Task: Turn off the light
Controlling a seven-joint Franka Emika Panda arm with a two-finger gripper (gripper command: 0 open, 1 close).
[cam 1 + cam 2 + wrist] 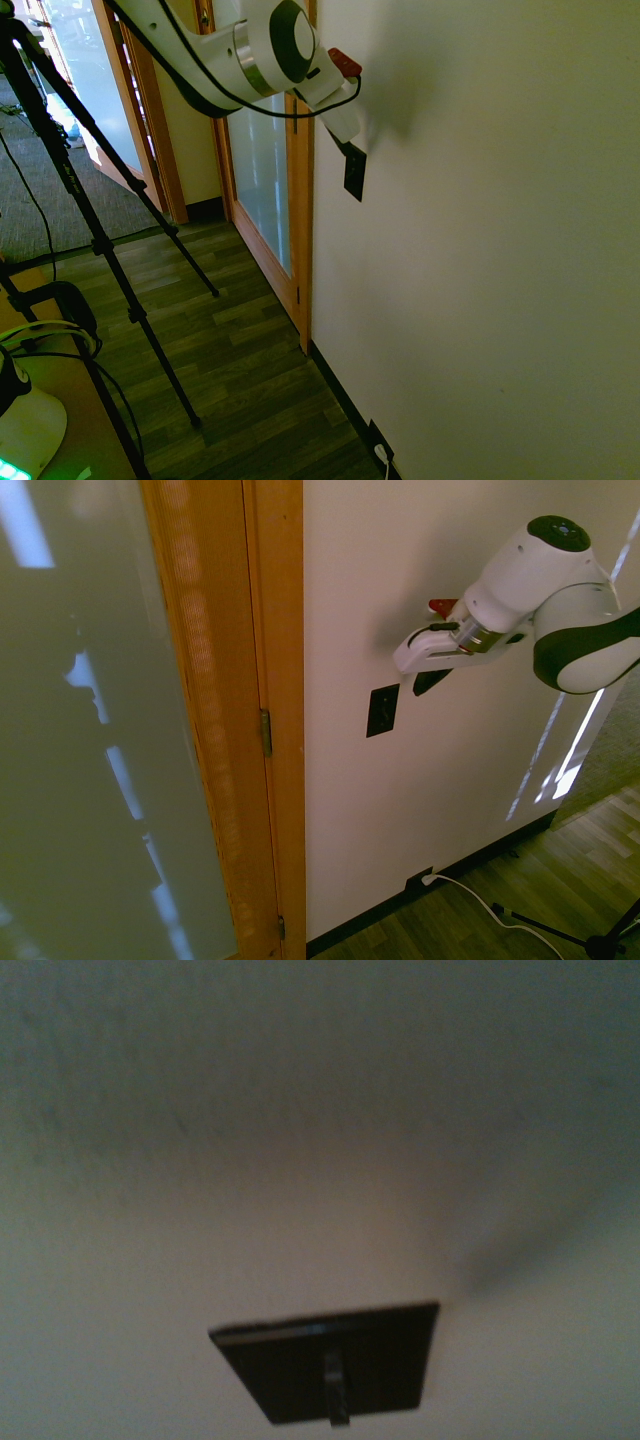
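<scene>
The light itself is out of view. Its switch is a small black upright plate (354, 176) on the cream wall, also visible in the second exterior view (382, 711). The wrist view shows the plate (385, 1355) from close by, blurred, with a small toggle (336, 1398) sticking out of its middle. My gripper (351, 149) points at the wall just above the plate's top edge, its dark fingers shut with nothing between them. In the second exterior view the gripper (428, 682) hangs a short way off the plate. I cannot tell whether it touches.
A wooden door frame (300, 230) with a frosted glass door (258, 170) stands right beside the switch. Low on the wall, a black baseboard outlet (380, 442) holds a white plug, and its cord (470, 892) trails over the wood floor.
</scene>
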